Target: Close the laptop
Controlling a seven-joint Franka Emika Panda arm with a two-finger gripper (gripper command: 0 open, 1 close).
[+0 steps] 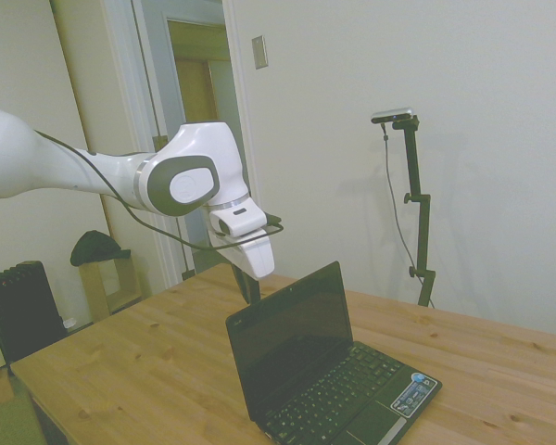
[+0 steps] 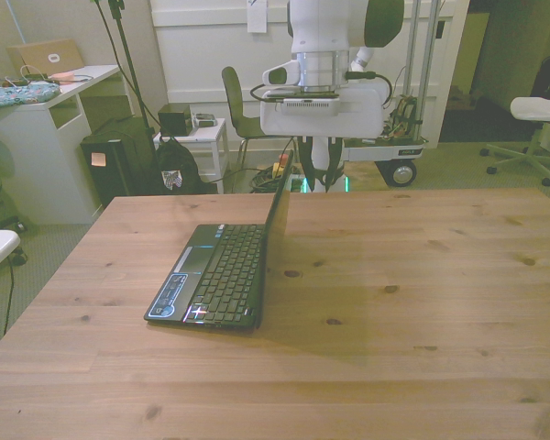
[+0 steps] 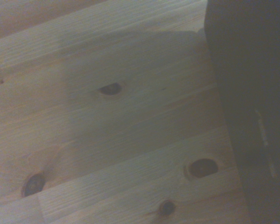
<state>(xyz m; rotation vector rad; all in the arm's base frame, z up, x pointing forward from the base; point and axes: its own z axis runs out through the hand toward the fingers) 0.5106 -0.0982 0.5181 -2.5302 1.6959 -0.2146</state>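
Here the laptop (image 2: pixel 222 275) lies left of centre on the table (image 2: pixel 422 302), lid (image 1: pixel 292 338) open and roughly upright. The gripper (image 2: pixel 320 176) hangs just behind the lid's far top edge; its dark fingers (image 2: pixel 309 170) sit narrow, holding nothing. Risk, as judged: a push applied too low or too fast may slide the laptop across the wood rather than fold the lid, or slam the screen. The side view shows the screen face and sticker (image 1: pixel 414 393); the front view shows the lid edge-on; the wrist view shows only bare planks (image 3: pixel 107 121) and a dark, blurred edge.
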